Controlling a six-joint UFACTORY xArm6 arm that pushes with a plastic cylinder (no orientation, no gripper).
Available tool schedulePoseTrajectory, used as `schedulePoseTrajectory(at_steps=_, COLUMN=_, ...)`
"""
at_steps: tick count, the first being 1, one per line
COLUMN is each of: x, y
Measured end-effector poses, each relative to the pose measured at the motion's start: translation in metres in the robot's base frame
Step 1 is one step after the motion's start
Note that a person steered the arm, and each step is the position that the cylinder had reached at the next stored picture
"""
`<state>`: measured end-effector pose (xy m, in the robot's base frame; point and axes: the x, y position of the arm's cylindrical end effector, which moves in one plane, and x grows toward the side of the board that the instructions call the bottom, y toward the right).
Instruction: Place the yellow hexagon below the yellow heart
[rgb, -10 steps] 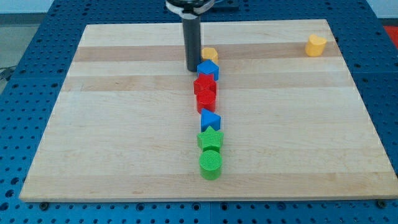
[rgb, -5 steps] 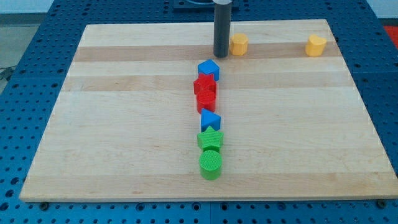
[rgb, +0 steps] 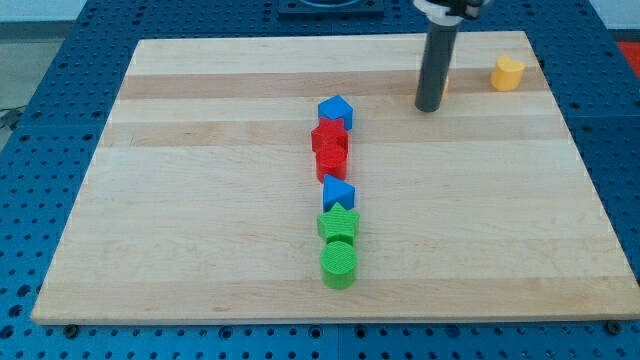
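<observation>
The yellow heart (rgb: 508, 73) sits near the board's top right corner. My rod stands to its left, with my tip (rgb: 430, 108) on the board, left of the heart and slightly lower in the view. The yellow hexagon is almost wholly hidden behind the rod; at most a thin yellow sliver shows at the rod's right edge (rgb: 446, 87). I cannot tell whether the tip touches it.
A column of blocks runs down the board's middle: a blue house-shaped block (rgb: 335, 110), two red blocks (rgb: 330, 146), a blue triangle (rgb: 338, 192), a green star (rgb: 338, 222) and a green cylinder (rgb: 339, 264). The wooden board (rgb: 200, 200) lies on a blue perforated table.
My rod has moved right along the top of the board, pushing the yellow hexagon from beside the blue house-shaped block towards the yellow heart. The hexagon is now hidden behind the rod.
</observation>
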<state>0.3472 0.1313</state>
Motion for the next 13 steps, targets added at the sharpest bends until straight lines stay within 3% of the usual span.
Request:
schedulePoseTrajectory(at_steps=2, x=-0.006, y=-0.042)
schedulePoseTrajectory(at_steps=3, x=-0.041, y=-0.075)
schedulePoseTrajectory(at_steps=4, x=-0.068, y=-0.058)
schedulePoseTrajectory(at_steps=6, x=-0.06, y=-0.012)
schedulePoseTrajectory(at_steps=7, x=-0.027, y=0.036)
schedulePoseTrajectory(at_steps=9, x=-0.023, y=0.064)
schedulePoseTrajectory(at_steps=10, x=-0.031, y=0.06)
schedulePoseTrajectory(at_steps=11, x=-0.049, y=0.01)
schedulePoseTrajectory(at_steps=12, x=-0.03, y=-0.013)
schedulePoseTrajectory(at_steps=13, x=0.011, y=0.009)
